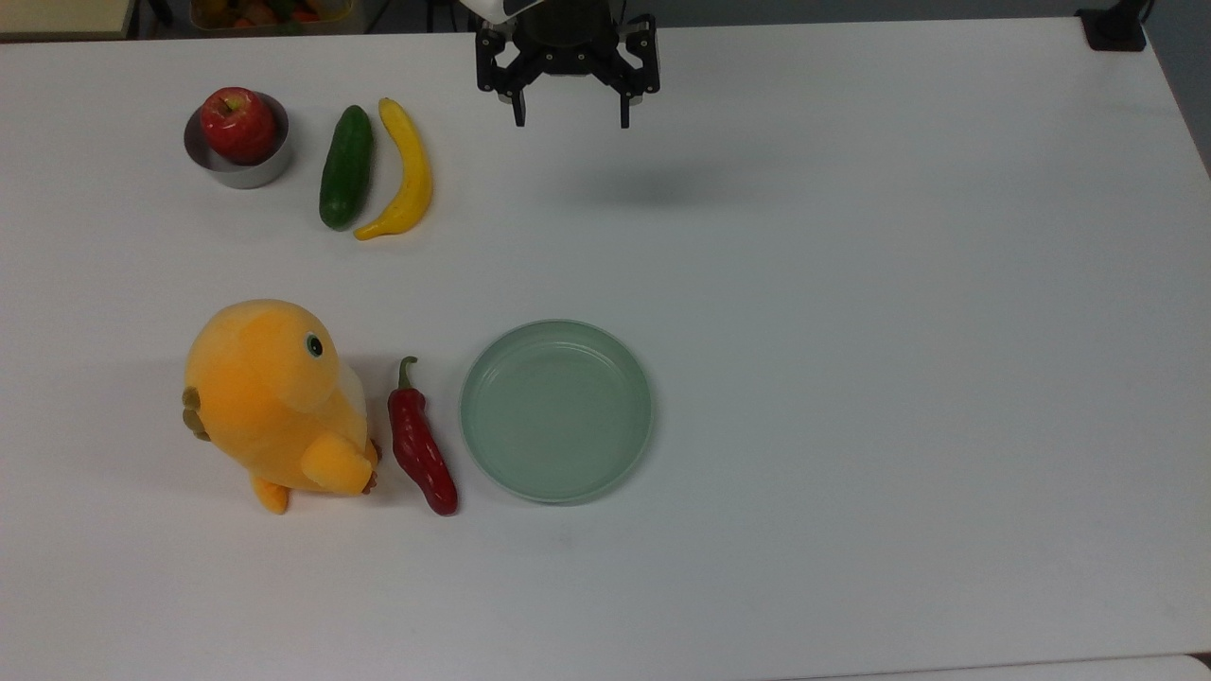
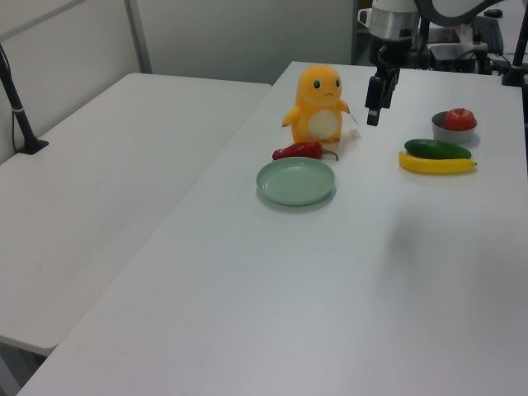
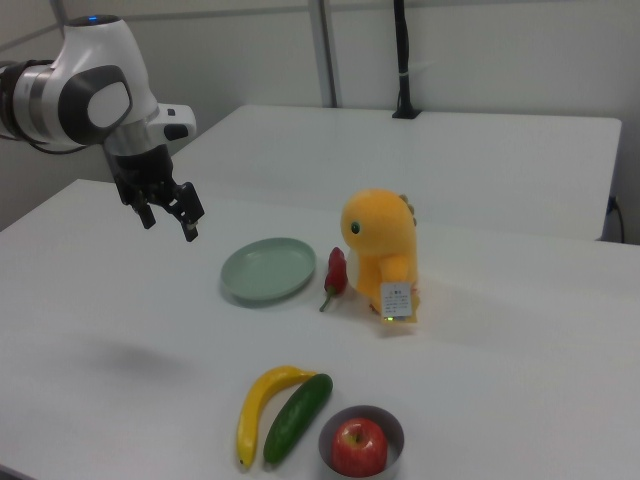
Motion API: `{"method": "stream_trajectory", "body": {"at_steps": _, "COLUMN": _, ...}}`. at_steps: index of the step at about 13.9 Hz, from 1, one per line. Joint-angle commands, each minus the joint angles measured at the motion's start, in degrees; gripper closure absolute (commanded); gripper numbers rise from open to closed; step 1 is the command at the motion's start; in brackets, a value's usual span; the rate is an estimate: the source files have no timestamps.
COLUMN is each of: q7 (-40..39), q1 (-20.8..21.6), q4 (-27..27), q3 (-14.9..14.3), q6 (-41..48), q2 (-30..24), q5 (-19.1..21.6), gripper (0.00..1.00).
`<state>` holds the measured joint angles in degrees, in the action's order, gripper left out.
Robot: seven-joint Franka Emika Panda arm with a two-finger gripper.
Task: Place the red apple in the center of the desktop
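The red apple sits in a small metal bowl near the top view's upper left of the white desktop. My gripper hangs open and empty above the desktop's far edge in the top view, well to the right of the apple there, holding nothing.
A green cucumber and a yellow banana lie beside the bowl. A pale-green plate, a red chili pepper and an orange plush toy sit lower in the top view. A second white table adjoins.
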<state>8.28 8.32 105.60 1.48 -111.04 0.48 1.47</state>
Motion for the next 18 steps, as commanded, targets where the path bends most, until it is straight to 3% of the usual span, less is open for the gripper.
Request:
{"method": "stream_trajectory", "body": {"at_steps": 1, "q7": -1.3, "q1": 0.3, "q4": 0.7, "q3": -0.6, "q6": 1.1, "q2": -0.9, "q5": 0.0, "gripper": 0.0}}
{"method": "stream_trajectory", "body": {"at_steps": 12, "q7": -1.3, "q1": -0.1, "q4": 1.8, "q3": -0.6, "q6": 0.3, "q2": -1.1, "q5": 0.0, "gripper": 0.0}}
{"method": "stream_trajectory", "body": {"at_steps": 16, "q7": -2.0, "q1": -3.2, "q4": 2.9, "q3": -0.7, "q6": 1.2, "q2": -2.6, "q5": -0.1, "gripper": 0.0}}
{"method": "stream_trajectory", "body": {"at_steps": 18, "q7": -2.4, "q1": -6.3, "q4": 4.8, "q3": -2.8, "q6": 1.2, "q2": -5.5, "q5": -1.4, "gripper": 0.0}}
